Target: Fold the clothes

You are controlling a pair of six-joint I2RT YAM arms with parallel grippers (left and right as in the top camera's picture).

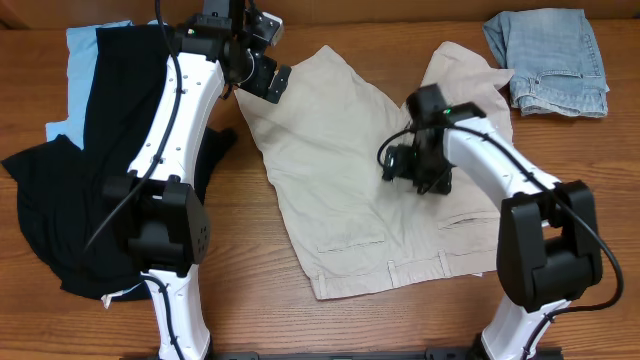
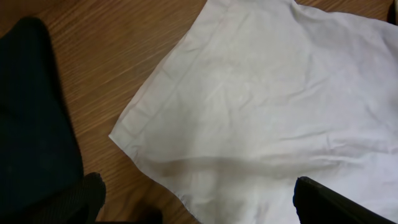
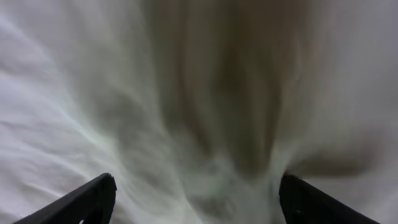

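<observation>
The beige shorts (image 1: 340, 170) lie spread on the table's middle, waistband toward the front, legs toward the back. My left gripper (image 1: 262, 78) is open above the left leg's hem corner (image 2: 134, 134), with nothing between its fingers (image 2: 199, 205). My right gripper (image 1: 400, 165) is open and low over the shorts' crotch area; in the right wrist view the fingers (image 3: 196, 199) straddle blurred beige cloth (image 3: 199, 93). A black garment (image 1: 70, 200) and a light blue one (image 1: 85, 45) lie at the left. Faded denim shorts (image 1: 550, 60) lie at the back right.
Bare wooden table (image 1: 250, 260) shows in front of and beside the shorts. The black garment's edge (image 2: 31, 124) lies close to the left of the hem corner.
</observation>
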